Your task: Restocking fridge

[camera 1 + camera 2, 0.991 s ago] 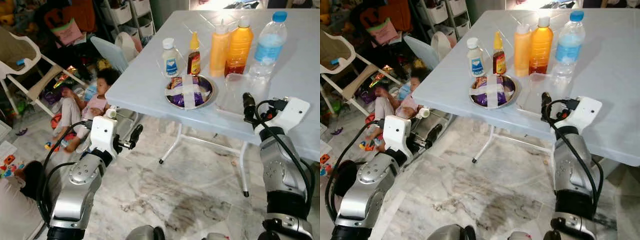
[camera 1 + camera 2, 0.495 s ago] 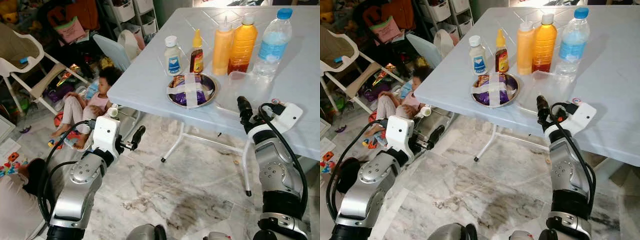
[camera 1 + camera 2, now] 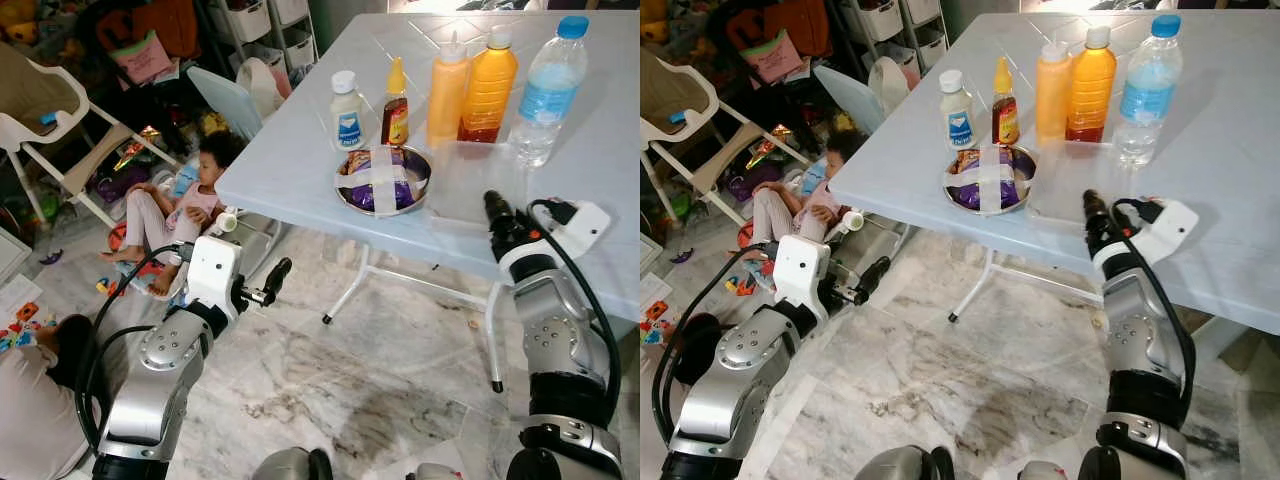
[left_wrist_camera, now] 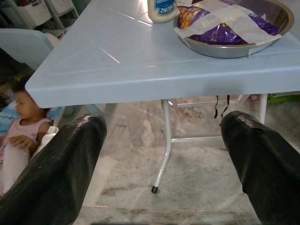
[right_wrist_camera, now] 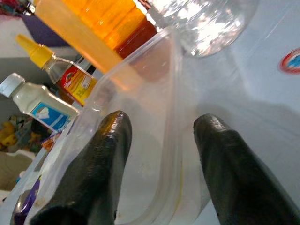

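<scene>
Clear plastic tub [image 3: 470,185] sits at the near edge of the table [image 3: 290,150], just beside the steel bowl [image 3: 380,180] of taped snack packs; right gripper [image 5: 161,164] is on it with fingers apart, one finger [image 5: 101,154] inside and one [image 5: 220,159] outside, straddling the tub wall; not clamped yet; likely a rim pinch, since the tub is too wide to span. Behind the tub, in a row: mayo [image 3: 347,98], sauce [image 3: 395,92], squeeze bottle [image 3: 443,80], juice [image 3: 487,72], water [image 3: 545,85]; upright, grouped near the edge, probably staged for easy reach. Left gripper [image 4: 164,154] hangs low off the table's left side, fingers wide apart, holding nothing; looks idle, kept clear of the table. A child [image 3: 190,195] sits on the floor close by the left arm; worth care when turning. No fridge in view; nothing restocked yet, by the look of it.
</scene>
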